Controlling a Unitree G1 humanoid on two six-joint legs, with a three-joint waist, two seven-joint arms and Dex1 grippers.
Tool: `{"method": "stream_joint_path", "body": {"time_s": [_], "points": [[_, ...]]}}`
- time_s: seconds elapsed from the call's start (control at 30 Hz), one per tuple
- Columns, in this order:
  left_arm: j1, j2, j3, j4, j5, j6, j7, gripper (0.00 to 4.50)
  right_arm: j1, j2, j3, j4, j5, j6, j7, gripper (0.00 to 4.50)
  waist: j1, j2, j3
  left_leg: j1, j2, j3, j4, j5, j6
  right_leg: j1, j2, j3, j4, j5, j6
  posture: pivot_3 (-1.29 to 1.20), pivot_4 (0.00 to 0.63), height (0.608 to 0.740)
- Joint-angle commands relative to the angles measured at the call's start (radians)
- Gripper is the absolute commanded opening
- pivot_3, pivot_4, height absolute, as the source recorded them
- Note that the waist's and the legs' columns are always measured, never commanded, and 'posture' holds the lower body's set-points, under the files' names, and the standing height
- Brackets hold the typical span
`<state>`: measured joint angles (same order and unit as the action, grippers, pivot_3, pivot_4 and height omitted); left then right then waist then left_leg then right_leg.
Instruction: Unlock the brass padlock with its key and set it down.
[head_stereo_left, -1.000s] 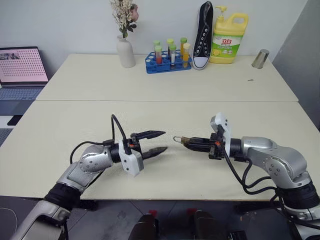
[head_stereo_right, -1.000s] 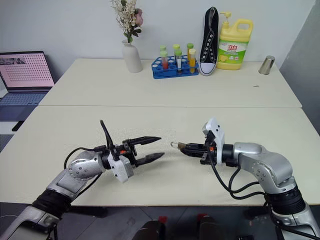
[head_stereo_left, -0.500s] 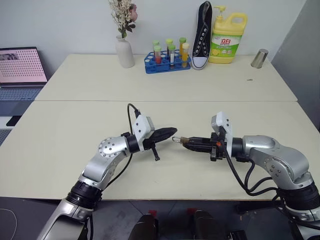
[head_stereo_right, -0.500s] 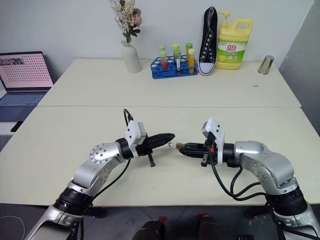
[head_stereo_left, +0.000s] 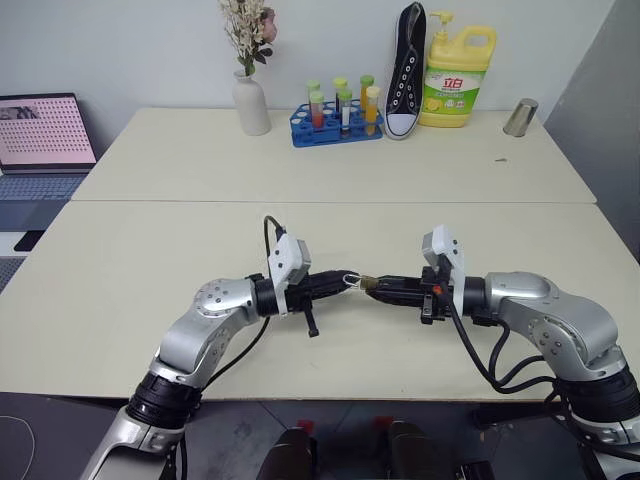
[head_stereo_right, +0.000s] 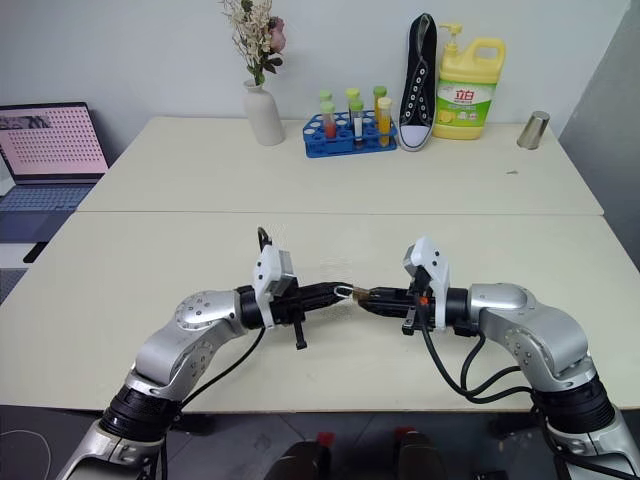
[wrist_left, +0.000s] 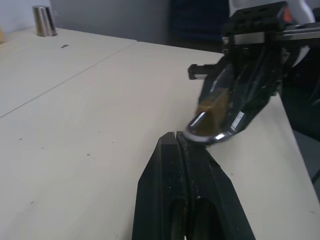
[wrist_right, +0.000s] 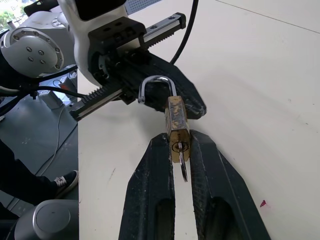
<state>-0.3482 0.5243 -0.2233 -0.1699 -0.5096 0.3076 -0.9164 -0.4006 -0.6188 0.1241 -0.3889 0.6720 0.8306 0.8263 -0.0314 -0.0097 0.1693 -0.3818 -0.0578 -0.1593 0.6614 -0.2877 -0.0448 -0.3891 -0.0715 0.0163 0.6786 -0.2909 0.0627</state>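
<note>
My right gripper (wrist_right: 177, 137) is shut on the brass padlock (wrist_right: 177, 125) and holds it level above the near table, clamping the small body between its two black fingers. The silvery shackle (wrist_right: 157, 85) points at the left arm. A thin key (wrist_right: 183, 170) sticks out of the keyhole on the lock's underside, between the right fingers. My left gripper (head_stereo_left: 343, 283) is shut, and its joined fingertips (wrist_left: 176, 136) meet the shackle's loop. I cannot tell if they pinch the wire or only touch it. Both grippers face each other tip to tip at mid-table (head_stereo_right: 352, 292).
On the far table stand a white vase with flowers (head_stereo_left: 250, 100), a blue test-tube rack (head_stereo_left: 335, 125), a black sneaker (head_stereo_left: 405, 70), a yellow detergent bottle (head_stereo_left: 458, 75) and a metal cup (head_stereo_left: 520, 117). A laptop (head_stereo_left: 45, 130) sits at the left.
The left gripper has closed, rolled its wrist over and moved right until its tips reached the padlock's shackle. The right gripper and the padlock have stayed in place.
</note>
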Motion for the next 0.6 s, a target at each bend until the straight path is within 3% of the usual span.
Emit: {"method": "stream_joint_path", "body": {"time_s": [0.03, 0.6], "points": [[0.023, 0.031, 0.033, -0.079, -0.041, 0.054, -0.046, 0.0, -0.004, 0.0, -0.004, -0.023, -0.012, -0.026, 0.01, 0.08, -0.001, 0.0, 0.0, 0.0, 0.0, 0.0, 0.0, 0.0, 0.0, 0.0, 0.0, 0.0, 0.0, 0.0, 0.0, 0.0, 0.15, 0.74], [-0.004, 0.001, 0.138, -0.137, -0.177, 0.274, -0.017, 0.0, -0.002, -0.006, 0.003, -0.022, -0.028, -0.027, 0.031, 0.08, 0.002, 0.0, 0.0, 0.0, 0.0, 0.0, 0.0, 0.0, 0.0, 0.0, 0.0, 0.0, 0.0, 0.0, 0.0, 0.0, 0.15, 0.74]]}}
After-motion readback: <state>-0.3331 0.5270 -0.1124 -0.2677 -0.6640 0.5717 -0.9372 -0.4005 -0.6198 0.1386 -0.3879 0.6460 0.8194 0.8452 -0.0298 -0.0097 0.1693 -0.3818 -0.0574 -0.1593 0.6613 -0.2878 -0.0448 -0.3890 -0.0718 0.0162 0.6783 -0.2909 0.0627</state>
